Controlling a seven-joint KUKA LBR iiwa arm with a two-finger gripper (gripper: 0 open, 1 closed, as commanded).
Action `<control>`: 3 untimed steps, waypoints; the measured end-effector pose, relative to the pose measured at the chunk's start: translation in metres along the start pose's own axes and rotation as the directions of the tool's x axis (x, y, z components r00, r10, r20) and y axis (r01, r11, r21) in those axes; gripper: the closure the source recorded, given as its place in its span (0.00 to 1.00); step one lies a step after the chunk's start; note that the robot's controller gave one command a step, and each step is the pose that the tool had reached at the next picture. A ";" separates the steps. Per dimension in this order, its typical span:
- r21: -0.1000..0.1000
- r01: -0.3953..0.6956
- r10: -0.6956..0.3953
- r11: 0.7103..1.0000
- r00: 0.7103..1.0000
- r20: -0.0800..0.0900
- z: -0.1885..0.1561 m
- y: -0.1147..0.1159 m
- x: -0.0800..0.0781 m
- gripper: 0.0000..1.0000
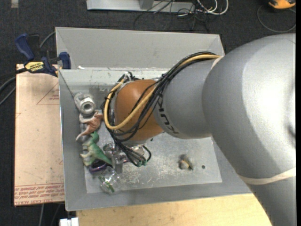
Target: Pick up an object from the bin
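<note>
A KUKA arm (225,102) reaches into the grey bin (141,46), orange wrist cover (136,107) above its gripper (118,158), whose state, apart or closed, cannot be told; it is low beside a toy heap (92,126), with a green toy figure (97,149) just beside it, away from the arm, and a small tan piece (185,163) well apart on its other side.

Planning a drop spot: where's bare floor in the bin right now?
Bare floor between the end effector and the small tan piece, plus the front corner to the right of it. Crowded: the heap of toys and silver cylinder along the left wall.
</note>
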State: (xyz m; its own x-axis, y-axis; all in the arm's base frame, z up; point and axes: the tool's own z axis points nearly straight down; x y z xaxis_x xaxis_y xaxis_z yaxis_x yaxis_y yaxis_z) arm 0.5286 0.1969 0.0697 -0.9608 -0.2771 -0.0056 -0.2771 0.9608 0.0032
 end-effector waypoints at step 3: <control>0.040 0.196 -0.196 0.980 0.980 -0.015 -0.002 0.017 -0.002 1.00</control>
State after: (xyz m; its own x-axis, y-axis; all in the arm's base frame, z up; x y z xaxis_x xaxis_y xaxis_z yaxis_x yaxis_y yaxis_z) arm 0.5254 0.2141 0.0714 -0.8878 -0.4601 0.0088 -0.4601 0.8871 -0.0375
